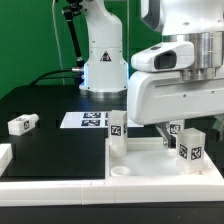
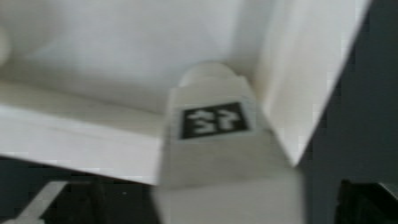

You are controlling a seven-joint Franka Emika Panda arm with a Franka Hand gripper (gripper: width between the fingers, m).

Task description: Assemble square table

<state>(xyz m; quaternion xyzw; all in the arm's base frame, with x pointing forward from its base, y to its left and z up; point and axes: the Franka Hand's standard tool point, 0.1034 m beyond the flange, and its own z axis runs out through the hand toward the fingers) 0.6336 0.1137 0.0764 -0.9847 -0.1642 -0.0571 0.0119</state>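
Square table top [image 1: 145, 160] lies on the black tabletop [image 1: 50, 150], at the exterior view's right. The arm stoops low over it. Three legs [image 1: 117, 130] [image 1: 190, 147] stand upright on it and a loose leg [image 1: 22, 124] lies well apart, so assembly is judged partway. The claw [image 1: 168, 127] is at a corner leg [image 2: 217, 120]; it is open.

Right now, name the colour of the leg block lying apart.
Leg block: white, with a black-and-white tag; exterior view shows it best.
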